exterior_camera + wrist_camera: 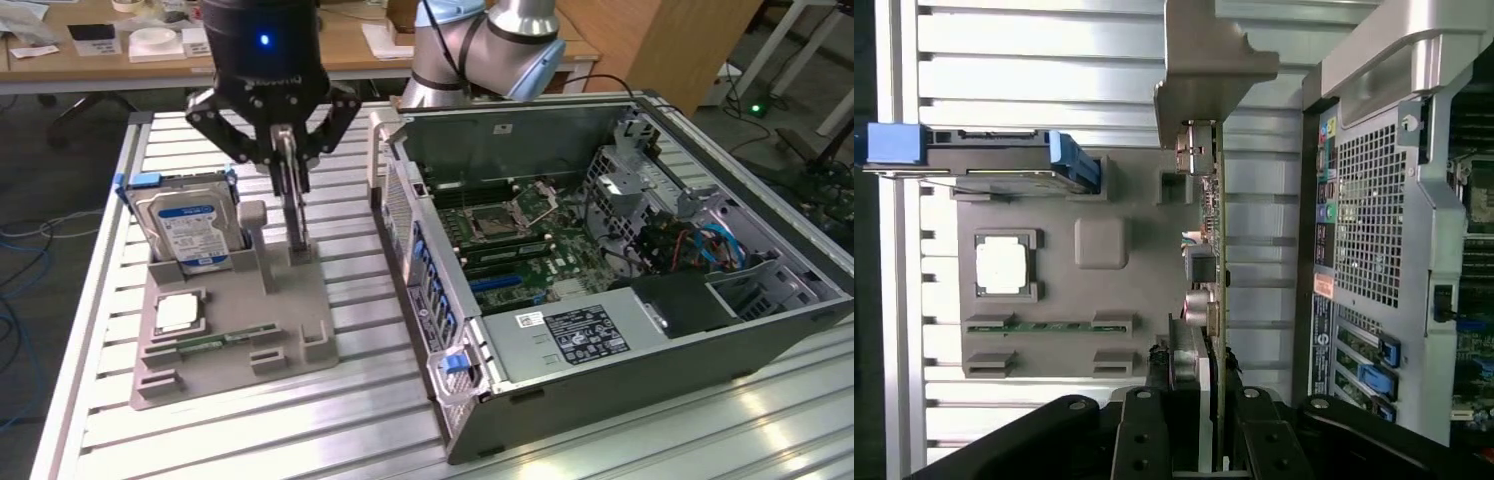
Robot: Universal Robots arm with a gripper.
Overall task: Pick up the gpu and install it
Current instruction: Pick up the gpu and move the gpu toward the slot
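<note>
The gpu [298, 215] is a thin dark card held on edge above the grey holder [274, 300], seen edge-on. In the wrist view the gpu [1216, 250] runs up to its silver end bracket [1206, 60]. My gripper [288, 160] reaches down over the card's upper edge, one finger on each side of it. The black fingers [1144, 435] press against both faces of the card, so my gripper [1201, 440] is shut on it. The card's lower edge is clear of the holder [1144, 280].
The same holder carries a blue-labelled hard drive [187, 225], a square processor [176, 312] and a green memory stick [220, 340]. The open computer case [601, 270] lies on the exterior view's right with its motherboard [521, 240] exposed. All of it rests on a slatted metal table [374, 420].
</note>
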